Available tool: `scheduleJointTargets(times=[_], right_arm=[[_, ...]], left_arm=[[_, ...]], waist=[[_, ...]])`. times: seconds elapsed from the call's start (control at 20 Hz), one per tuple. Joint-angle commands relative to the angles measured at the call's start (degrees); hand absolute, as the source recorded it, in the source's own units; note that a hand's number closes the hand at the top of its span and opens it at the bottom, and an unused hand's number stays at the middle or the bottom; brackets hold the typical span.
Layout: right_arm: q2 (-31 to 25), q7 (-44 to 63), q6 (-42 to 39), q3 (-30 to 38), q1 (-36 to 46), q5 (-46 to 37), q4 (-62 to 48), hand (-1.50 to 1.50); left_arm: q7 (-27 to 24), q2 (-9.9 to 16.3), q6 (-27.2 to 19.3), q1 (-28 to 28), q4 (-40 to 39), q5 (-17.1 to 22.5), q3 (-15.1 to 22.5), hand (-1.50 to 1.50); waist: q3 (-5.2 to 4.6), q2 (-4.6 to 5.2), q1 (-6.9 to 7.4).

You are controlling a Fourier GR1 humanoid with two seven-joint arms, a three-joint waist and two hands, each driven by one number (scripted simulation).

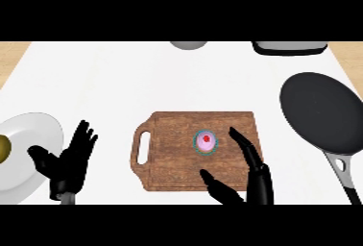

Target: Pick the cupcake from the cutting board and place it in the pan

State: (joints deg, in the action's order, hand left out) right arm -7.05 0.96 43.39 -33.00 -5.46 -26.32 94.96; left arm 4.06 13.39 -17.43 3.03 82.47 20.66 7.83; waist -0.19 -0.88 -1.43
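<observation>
The cupcake sits on the board, just left of the right hand's wide-spread fingers, untouched; pan well apart.

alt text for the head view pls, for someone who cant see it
A cupcake sits on a wooden cutting board at the counter's centre, with the robot's open right hand around it, fingers to its right and thumb below, not yet gripping. A black pan lies to the right. The open left hand rests at lower left beside a white plate.
</observation>
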Motion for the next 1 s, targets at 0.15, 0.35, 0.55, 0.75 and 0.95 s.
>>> scheduleJointTargets(times=[0.15, 0.35, 0.55, 0.75, 0.95], right_arm=[[6.55, 23.56, 0.74, -2.51, -2.32, -28.85, 4.07, -1.5], [6.94, 38.69, -13.81, 2.37, 5.15, -36.74, 10.82, -1.5], [7.01, 51.38, -27.5, 2.96, 15.25, -37.22, 8.81, -1.5], [6.26, 55.81, -45.5, 5.4, 18.34, -32.92, 4.06, -1.5], [7.04, 63.97, -58.7, 6.67, 27.92, -28.97, 1.36, -1.5]], left_arm=[[0.19, -2.16, -0.8, 1.68, -0.27, -0.14, 0.9, 0.0], [2.11, -1.57, -0.76, -1.64, -0.71, 0.11, -0.06, 0.0], [-0.35, -1.42, 1.63, 1.11, -1.89, 0.77, -0.41, 0.0], [-0.97, -3.74, -0.76, -0.01, -2.09, -1.09, 1.33, 0.0], [0.91, -3.73, -0.71, -0.53, -1.41, -1.58, 2.45, 0.0]], waist=[[-0.16, 0.55, 0.57], [-0.06, 0.74, 0.76], [-0.08, 0.94, 2.26], [-0.11, 1.24, 2.46], [0.04, 1.05, 2.64]])
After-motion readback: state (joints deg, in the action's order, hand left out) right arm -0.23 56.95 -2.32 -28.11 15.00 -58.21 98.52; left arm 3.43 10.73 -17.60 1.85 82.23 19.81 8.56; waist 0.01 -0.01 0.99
